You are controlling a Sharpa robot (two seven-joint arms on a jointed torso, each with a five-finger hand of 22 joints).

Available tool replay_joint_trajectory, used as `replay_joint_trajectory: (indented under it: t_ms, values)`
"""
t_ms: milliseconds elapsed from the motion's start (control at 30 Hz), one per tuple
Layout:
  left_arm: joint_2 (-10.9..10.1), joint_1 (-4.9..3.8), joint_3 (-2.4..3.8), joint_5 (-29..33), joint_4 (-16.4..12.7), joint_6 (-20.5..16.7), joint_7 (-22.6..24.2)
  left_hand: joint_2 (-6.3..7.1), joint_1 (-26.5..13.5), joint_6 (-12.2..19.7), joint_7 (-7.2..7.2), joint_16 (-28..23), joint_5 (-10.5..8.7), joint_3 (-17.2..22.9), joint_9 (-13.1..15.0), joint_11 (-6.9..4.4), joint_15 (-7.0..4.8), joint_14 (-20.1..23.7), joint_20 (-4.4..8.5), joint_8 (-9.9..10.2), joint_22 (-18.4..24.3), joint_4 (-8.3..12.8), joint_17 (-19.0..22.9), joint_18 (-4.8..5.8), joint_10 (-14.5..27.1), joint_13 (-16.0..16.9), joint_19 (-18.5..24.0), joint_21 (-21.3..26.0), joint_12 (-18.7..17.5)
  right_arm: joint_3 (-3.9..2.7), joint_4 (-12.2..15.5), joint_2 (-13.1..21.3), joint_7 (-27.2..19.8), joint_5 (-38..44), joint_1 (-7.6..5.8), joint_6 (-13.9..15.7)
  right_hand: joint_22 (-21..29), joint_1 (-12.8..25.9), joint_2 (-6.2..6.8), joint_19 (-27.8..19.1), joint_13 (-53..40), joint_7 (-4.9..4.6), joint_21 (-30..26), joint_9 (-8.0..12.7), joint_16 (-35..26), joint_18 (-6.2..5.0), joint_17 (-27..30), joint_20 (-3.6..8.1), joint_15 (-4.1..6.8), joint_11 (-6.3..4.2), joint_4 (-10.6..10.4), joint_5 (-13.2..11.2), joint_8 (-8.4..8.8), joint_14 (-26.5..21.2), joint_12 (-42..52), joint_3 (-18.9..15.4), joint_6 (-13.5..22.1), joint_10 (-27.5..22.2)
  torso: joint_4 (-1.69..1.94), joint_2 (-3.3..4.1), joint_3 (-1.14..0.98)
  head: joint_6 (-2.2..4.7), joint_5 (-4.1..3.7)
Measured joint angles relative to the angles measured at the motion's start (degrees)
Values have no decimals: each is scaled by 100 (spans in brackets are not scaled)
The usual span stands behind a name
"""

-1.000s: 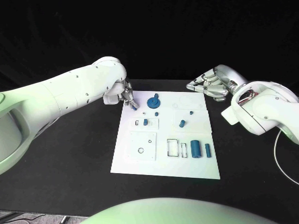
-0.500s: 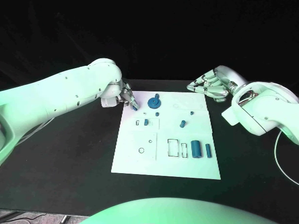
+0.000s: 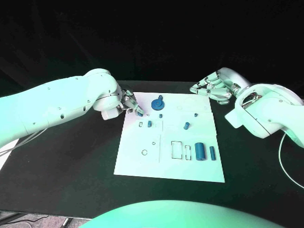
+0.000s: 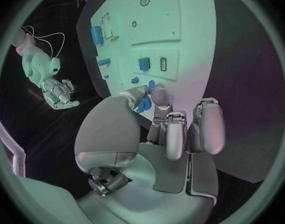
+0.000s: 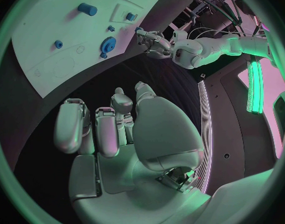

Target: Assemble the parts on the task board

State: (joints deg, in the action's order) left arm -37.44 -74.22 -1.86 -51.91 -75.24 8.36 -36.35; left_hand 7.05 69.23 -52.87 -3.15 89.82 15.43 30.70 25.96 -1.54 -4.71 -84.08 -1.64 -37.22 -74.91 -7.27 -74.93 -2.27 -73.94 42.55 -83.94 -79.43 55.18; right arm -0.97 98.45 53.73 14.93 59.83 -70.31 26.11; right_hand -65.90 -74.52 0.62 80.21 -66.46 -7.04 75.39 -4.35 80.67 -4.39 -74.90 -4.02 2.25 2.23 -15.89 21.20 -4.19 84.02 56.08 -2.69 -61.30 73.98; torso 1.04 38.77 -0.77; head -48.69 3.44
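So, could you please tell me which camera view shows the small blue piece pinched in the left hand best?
The left wrist view: the small blue piece sits close-up between the left hand fingertips. In the head view it is a speck. The right wrist view shows that hand far off, the piece indistinct.

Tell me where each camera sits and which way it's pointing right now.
Head view: on the robot's head, looking down at the white board; both arms enter, left hand and right hand.
Left wrist view: behind the left hand, facing the board; its fingers pinch a small blue part.
Right wrist view: behind the right hand, facing the board's edge.
Shared: all show the board; both wrist views show the opposite hand.
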Motion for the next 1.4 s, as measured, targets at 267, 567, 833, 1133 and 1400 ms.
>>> replay_joint_trajectory:
  t_ms: [267, 567, 833, 1133, 1400]
  values:
    - [-148, 154, -29, -224, -250, -131, 25, 22, -22, -17, 0, 0, 16, 6, 0, -11, 0, 0, 20, -25, 0, 6, 1, 0, -30, 51, -21, -23, 40, 7, -10, -7, 0, -4, 14, -12, 0, 0, 0, 0, 0, 0, 0, 0, 0, 0, -5, 0, 0, 0, 0, 0, 0, 0, 0, 0, 0, 0, -6, 2, 4, -19, 18]
    - [-133, 261, -45, -492, -268, -136, 37, 68, -67, -17, -1, 0, 16, 43, 8, -31, 0, 0, 20, -24, 1, 43, 1, 0, -50, 61, -21, -23, 40, 10, -14, -18, -4, -6, 25, -21, 0, 0, 0, 0, 0, 0, 0, 0, 0, 0, -4, 0, 0, 0, 1, 0, 0, 0, 0, 1, 0, 0, -12, 7, 0, -22, 36]
    - [-93, 289, -38, -608, -240, -85, 24, 83, -83, -36, 18, 0, 16, 64, 9, -31, 0, 0, 20, -24, 0, 65, 2, 0, -50, 65, -21, -23, 43, 11, -15, -20, -8, -8, 30, -22, -1, 0, 0, 0, 0, 0, 1, 1, 0, 0, -3, 0, 0, 0, 1, -1, 0, 0, 0, 1, 0, 0, -15, 9, 0, -38, 44]
    - [-78, 294, -33, -661, -232, 40, 18, 102, -102, -37, 19, 0, 15, 82, 4, -31, 0, 0, 20, -20, 1, 83, 2, 0, -50, 85, -21, -23, 64, 11, -14, -24, -10, -10, 33, -23, -1, 0, 0, 0, -1, 0, 1, 1, 0, 0, -3, 0, 0, 0, 1, -1, 0, 0, 0, 1, 0, 0, -13, 9, -4, -56, 48]
    - [-76, 299, -32, -679, -234, 196, -1, 100, -101, -37, 18, 0, 11, 88, 26, -30, 1, 0, 20, -50, 1, 90, 2, -1, -49, 85, -20, -22, 64, 11, -12, -21, -11, -12, 34, -26, -1, 0, 0, 0, -1, 0, 1, 1, 0, 0, -2, 0, 0, 0, 1, -1, 0, 0, 0, 1, 0, 0, -14, 11, -4, -68, 51]
